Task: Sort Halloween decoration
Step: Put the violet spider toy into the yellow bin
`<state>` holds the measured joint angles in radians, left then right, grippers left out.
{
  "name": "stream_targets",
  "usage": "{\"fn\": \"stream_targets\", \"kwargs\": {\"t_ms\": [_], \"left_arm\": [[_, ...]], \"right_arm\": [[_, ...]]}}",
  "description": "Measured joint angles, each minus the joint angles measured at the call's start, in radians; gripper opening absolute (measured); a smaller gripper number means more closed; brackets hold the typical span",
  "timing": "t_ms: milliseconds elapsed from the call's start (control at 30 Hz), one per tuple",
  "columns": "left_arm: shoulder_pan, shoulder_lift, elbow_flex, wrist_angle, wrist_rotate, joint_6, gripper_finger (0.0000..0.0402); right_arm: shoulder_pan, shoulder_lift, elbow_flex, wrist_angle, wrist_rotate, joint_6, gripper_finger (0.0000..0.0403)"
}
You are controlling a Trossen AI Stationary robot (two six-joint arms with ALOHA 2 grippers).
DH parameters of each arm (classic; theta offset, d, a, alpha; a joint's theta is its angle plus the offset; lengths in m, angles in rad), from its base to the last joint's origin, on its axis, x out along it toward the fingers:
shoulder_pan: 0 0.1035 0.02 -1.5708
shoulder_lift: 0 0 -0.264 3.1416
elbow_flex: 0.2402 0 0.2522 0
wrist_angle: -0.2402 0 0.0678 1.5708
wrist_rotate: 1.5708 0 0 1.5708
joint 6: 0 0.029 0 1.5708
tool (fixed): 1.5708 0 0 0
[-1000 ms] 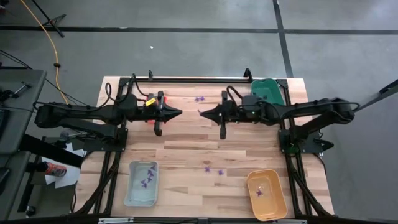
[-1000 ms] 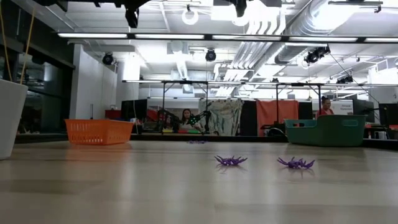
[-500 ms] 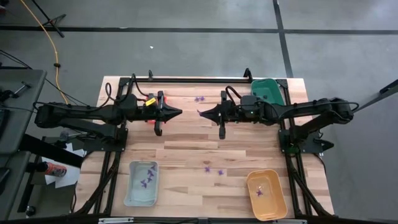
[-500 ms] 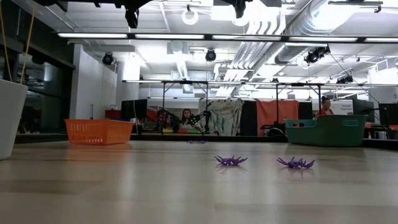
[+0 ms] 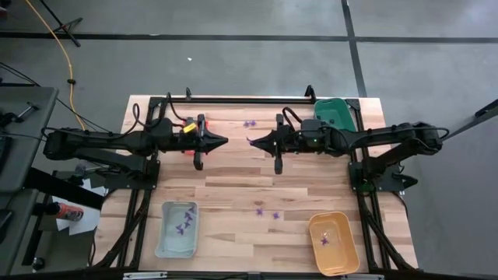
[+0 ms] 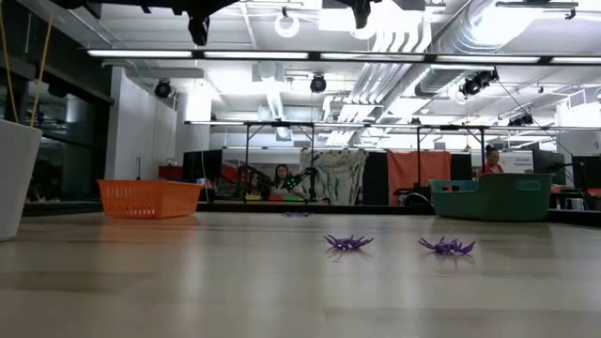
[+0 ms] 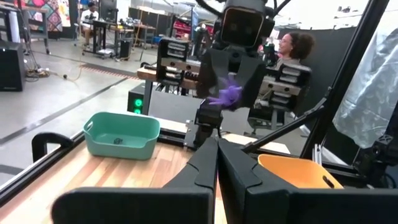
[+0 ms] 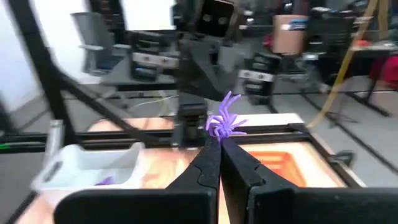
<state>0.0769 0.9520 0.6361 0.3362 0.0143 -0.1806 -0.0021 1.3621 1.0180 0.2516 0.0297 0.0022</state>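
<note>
— While the two arms face each other above the middle of the tabletop (image 5: 233,175), what does the right claw (image 5: 250,141) have?
— Its fingers are pinched together on a purple spider (image 8: 225,122), which sticks out from the very tip; the left wrist view shows the same piece hanging at that claw.
— And the left claw (image 5: 225,141)?
— Closed as well, fingers pressed flat against each other with nothing between them. Its tip points at the right claw, near it but apart.
— Where are the other decorations?
— Two purple pieces (image 5: 267,212) lie loose on the near half of the tabletop, between the pale blue tray (image 5: 177,229) at the near left and the orange tray (image 5: 334,243) at the near right. Two more purple pieces lie toward the far edge, just beyond the claws.
— Anything already in the trays?
— A few purple ones (image 5: 186,220) lie in the pale blue tray, and one (image 5: 324,239) in the orange tray. The green tray (image 5: 336,113) stands at the far right corner; I cannot tell what is in it.
</note>
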Motion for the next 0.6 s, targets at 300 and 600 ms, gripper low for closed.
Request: {"fn": "stream_targets", "kwargs": {"t_ms": [300,600], "left_arm": [[0.000,0.000,0.000,-0.037,0.000,0.000,0.0000],[0.001,0.000,0.000,-0.075,0.000,-0.037,0.0000]], "right_arm": [[0.065,0.000,0.001,-0.282,-0.437,0.337,0.0000],[0.394,0.000,0.001,-0.714,-0.569,0.658,0.0000]]}}
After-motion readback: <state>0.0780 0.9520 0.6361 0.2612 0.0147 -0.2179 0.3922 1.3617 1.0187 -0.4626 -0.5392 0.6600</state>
